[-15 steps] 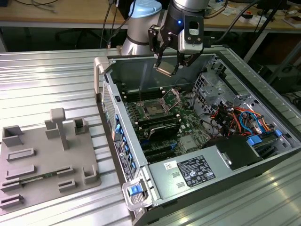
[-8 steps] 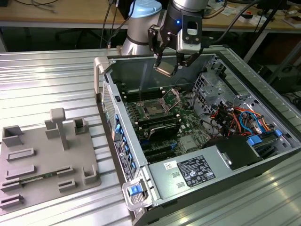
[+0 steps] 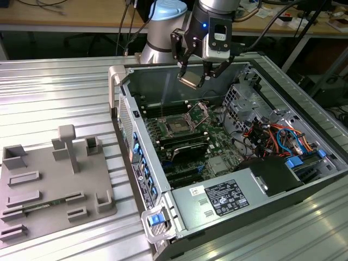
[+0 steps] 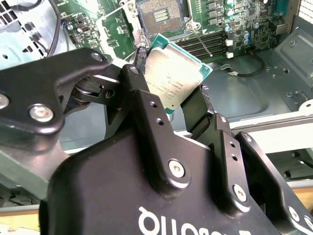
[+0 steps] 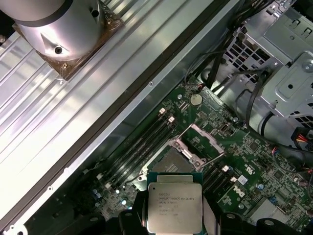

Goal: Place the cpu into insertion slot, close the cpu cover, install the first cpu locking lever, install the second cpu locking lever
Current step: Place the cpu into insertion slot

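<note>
On the exterior view's left, the ribbed aluminium tabletop [image 3: 54,92] carries a grey plastic holder plate [image 3: 54,182]. Right of it stands the open grey metal computer case [image 3: 163,217]. My arm comes down over the far wall of this case, with the wrist pointing steeply downward. My black fingers [image 3: 181,64] are clenched on the cpu [image 3: 189,80], a small flat square chip with a dull silver-grey metal top. It hangs tilted in the air, well above the green board. I judge the chip light and stiff but delicate. Its smooth top may slip and its underside should not be touched, so the hold belongs on two opposite edges, and in the second wrist view that is where I grip it. Lower in the case lies the insertion slot [image 3: 178,124], a small square socket with a dark centre and a silver rim, with no chip in it. Just beside it, toward the exterior view's right, the cpu cover [image 3: 200,112], a thin silver metal frame, stands raised open. Further right are orange and blue cables [image 3: 272,136].
</note>
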Robot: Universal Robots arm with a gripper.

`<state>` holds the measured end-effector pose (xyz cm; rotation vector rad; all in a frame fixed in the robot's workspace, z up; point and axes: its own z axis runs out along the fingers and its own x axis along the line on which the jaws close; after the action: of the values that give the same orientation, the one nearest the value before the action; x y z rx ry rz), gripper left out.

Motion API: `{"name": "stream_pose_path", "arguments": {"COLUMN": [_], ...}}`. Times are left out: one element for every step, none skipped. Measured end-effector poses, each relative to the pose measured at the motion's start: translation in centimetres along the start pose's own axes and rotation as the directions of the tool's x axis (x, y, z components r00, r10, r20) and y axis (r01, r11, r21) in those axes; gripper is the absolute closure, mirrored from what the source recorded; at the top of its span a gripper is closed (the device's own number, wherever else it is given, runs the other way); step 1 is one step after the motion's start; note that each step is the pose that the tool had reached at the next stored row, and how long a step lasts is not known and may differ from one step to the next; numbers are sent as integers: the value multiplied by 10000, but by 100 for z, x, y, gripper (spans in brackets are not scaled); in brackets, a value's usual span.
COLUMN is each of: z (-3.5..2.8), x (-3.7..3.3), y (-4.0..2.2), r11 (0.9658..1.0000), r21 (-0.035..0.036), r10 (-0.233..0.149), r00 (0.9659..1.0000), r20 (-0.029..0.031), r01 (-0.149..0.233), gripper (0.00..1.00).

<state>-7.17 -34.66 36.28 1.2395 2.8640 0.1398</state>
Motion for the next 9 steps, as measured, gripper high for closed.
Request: {"name": "stream_pose_path", "arguments": {"z": [1,1,2,2,3,4,4,5,6], "x": [1,2,3,4,6,7,8,10,11], "y": [-1,-2,-3,-4,-6,-8,-9,-11,-12], "r11": [10000,10000,9999,9999,9998,9997,9995,9993,9992], "r21": [-1,-1,-2,-2,-4,-5,-6,-7,-9], "r10": [34,71,105,140,210,265,301,370,405], "r00": [10000,10000,9999,9999,9998,9996,9995,9993,9992], "r20": [3,6,9,12,18,23,27,33,36], "r01": [-34,-71,-105,-140,-210,-264,-301,-370,-405], "gripper": [45,45,45,45,45,45,45,45,45]}}
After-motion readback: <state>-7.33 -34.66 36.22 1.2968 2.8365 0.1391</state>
